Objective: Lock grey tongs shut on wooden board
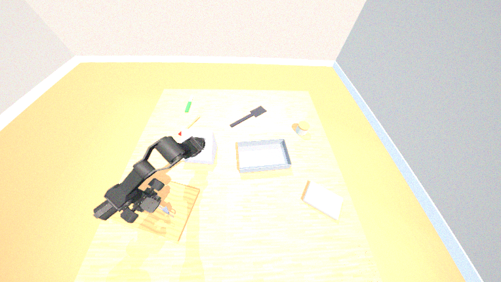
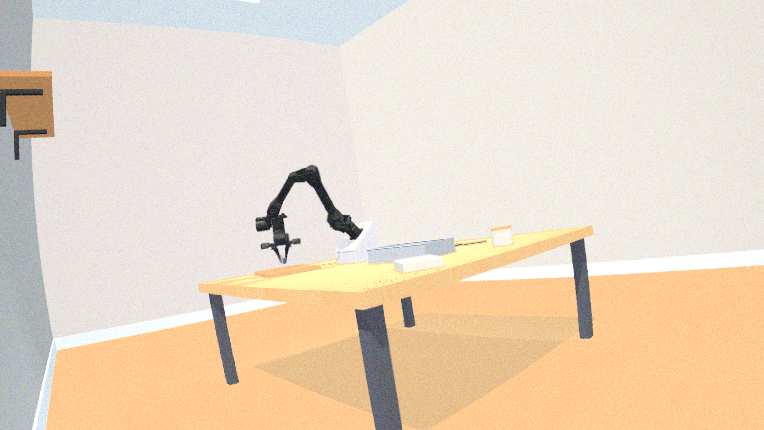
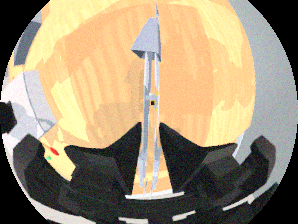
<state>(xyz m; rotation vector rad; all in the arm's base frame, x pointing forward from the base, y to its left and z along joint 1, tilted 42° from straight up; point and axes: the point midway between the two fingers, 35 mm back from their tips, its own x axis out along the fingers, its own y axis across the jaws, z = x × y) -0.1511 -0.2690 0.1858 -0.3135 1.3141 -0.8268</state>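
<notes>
My gripper [image 2: 283, 259] [image 3: 150, 125] points down low over the wooden board [image 1: 188, 201] [image 2: 300, 270] [image 3: 190, 70]. Its fingers are slightly open, with the grey tongs [image 1: 165, 210] [image 3: 156, 42] between them. In the wrist view a narrow gap shows between the fingers, and the tongs' two arms run close together through it. The grey wedge-shaped end lies beyond the fingertips, and a small dark square shows midway along the arms. I cannot tell whether the tongs touch the board. The hand hides most of them in the top view.
The roasting tin [image 1: 264, 167] [image 2: 406, 253] holds no tongs. The white arm base [image 1: 209, 154] [image 2: 359, 251] stands left of it. A white block [image 1: 324, 200] [image 2: 419, 263], a jar [image 1: 302, 127] [image 2: 502, 237], a dark spatula [image 1: 258, 111] and a green-handled tool [image 1: 188, 106] lie farther off.
</notes>
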